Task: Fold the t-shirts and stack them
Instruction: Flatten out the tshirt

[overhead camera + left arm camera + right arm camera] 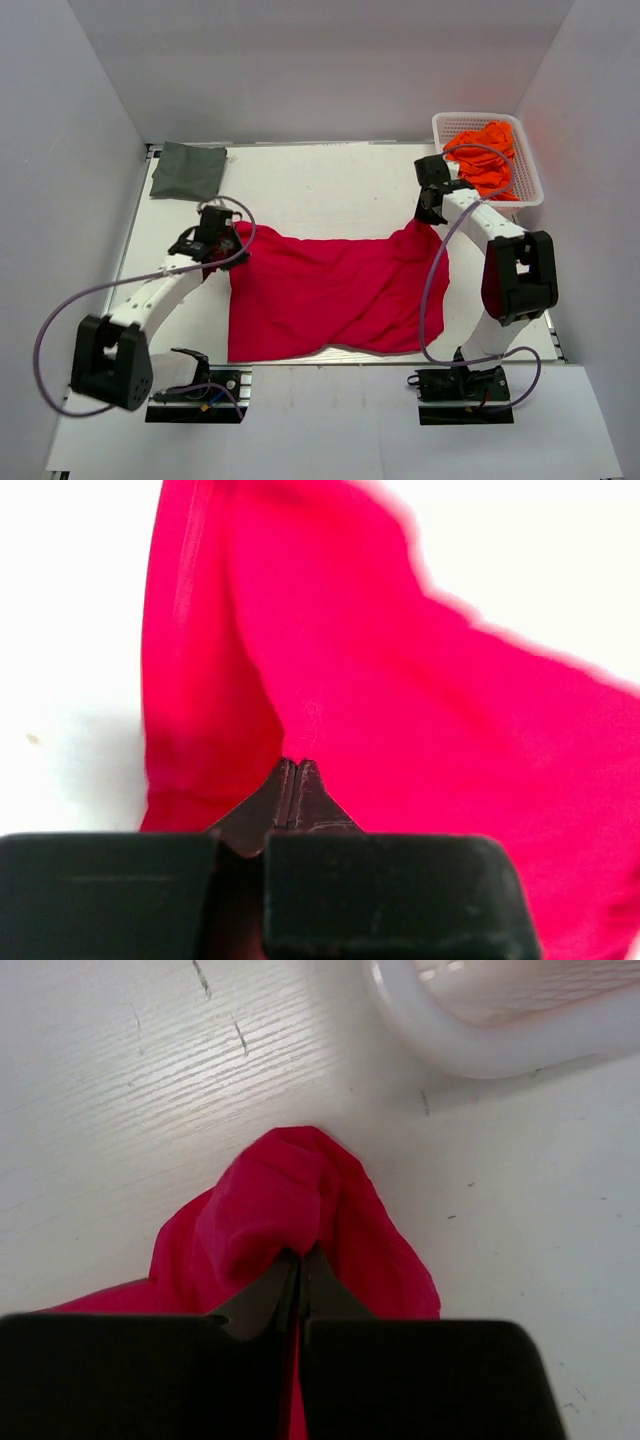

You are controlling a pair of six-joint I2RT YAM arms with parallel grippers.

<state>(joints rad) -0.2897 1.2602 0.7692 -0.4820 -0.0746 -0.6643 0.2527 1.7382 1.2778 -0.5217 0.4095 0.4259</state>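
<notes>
One red t-shirt [330,290] lies spread mid-table. Left gripper [295,772] pinched shut on its far-left corner, right gripper [300,1260] pinched shut on far-right corner. Cloth looks light, limp, likely to sag between holds; corners suit gripping.

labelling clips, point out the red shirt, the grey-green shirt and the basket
red t-shirt [330,290], top view, middle of the spread cloth
grey-green t-shirt [188,170], top view, middle of the folded cloth
white basket [475,117], top view, its far rim
</notes>
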